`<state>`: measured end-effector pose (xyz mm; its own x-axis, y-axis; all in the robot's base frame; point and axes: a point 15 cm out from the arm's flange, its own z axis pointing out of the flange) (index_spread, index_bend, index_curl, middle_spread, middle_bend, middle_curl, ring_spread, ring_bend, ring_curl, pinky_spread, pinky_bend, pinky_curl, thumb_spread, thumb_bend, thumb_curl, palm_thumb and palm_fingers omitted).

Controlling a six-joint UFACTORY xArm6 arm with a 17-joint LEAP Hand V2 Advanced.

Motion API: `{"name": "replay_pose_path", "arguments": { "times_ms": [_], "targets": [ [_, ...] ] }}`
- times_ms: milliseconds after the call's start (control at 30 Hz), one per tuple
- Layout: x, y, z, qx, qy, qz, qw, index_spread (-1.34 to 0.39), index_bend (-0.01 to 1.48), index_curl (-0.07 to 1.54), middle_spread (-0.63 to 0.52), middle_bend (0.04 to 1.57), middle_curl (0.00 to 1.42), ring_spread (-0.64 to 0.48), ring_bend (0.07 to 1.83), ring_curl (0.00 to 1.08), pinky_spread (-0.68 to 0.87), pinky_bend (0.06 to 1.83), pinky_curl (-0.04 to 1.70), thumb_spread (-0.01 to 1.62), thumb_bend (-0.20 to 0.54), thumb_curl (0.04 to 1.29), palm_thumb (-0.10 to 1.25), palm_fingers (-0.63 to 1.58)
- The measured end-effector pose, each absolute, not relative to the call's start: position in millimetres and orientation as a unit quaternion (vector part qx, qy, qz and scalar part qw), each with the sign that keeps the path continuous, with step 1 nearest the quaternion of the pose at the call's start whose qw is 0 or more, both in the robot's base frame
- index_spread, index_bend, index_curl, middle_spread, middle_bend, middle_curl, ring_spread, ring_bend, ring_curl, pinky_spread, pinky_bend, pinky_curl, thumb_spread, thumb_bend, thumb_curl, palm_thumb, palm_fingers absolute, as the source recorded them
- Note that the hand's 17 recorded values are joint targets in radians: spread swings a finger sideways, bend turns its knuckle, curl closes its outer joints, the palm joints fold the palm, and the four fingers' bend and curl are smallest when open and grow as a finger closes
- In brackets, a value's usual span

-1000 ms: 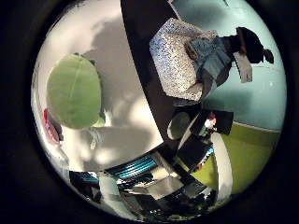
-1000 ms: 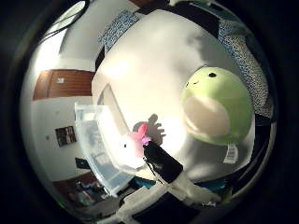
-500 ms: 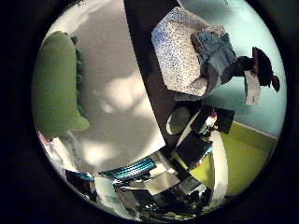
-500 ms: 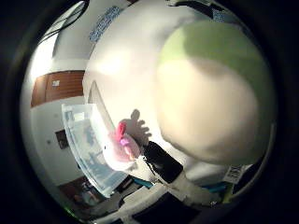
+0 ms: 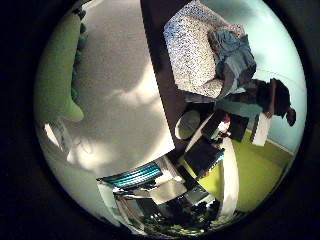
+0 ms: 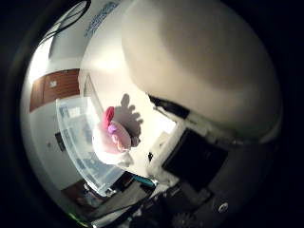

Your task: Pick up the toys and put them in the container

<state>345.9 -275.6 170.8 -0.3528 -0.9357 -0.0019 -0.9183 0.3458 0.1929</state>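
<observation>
A green plush toy (image 5: 57, 75) with a pale belly (image 6: 199, 61) lies on the white table (image 5: 120, 100). It is very close under my palm and fills much of the thumb side view. A small pink plush toy (image 6: 113, 140) sits on the table beside a clear plastic container (image 6: 76, 137). My hand (image 6: 190, 159) shows as white and black parts next to the green toy. Its fingers are not curled round the toy, and whether they touch it is hidden.
Past the table's dark edge stands a speckled armchair (image 5: 195, 50) with blue clothes on it. Beside it stand a round-seated chair (image 5: 187, 125) and a desk with dark screens (image 5: 205, 152). A wooden door (image 6: 54, 88) is on the far wall.
The whole view has closed in on the green plush toy, which has grown from a small shape to fill the thumb side view. The pink toy and container lie as before.
</observation>
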Motion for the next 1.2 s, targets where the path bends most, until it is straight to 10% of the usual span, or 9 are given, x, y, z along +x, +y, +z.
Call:
{"name": "replay_pose_path", "arguments": {
  "times_ms": [100,467,1200],
  "targets": [
    [341.9,-272.5,190.6,0.567,-0.819,-0.075,0.054,-0.41,0.33,0.40,-0.26,0.78,0.56,-0.30,0.99,0.47,-0.47,0.79,0.37,1.16,-0.011,0.33,0.67,1.26],
    [328.0,-254.6,297.5,0.580,-0.815,-0.003,0.024,-0.31,1.00,0.80,-0.19,1.24,0.78,-0.26,1.31,0.68,-0.28,1.30,0.68,1.16,0.007,0.45,0.96,1.12],
    [322.7,76.8,475.6,0.750,-0.643,0.034,-0.152,-0.24,1.08,0.88,-0.16,1.30,0.85,-0.27,1.30,0.86,-0.21,1.25,0.99,1.18,-0.011,0.56,1.00,1.04]
  ]
}}
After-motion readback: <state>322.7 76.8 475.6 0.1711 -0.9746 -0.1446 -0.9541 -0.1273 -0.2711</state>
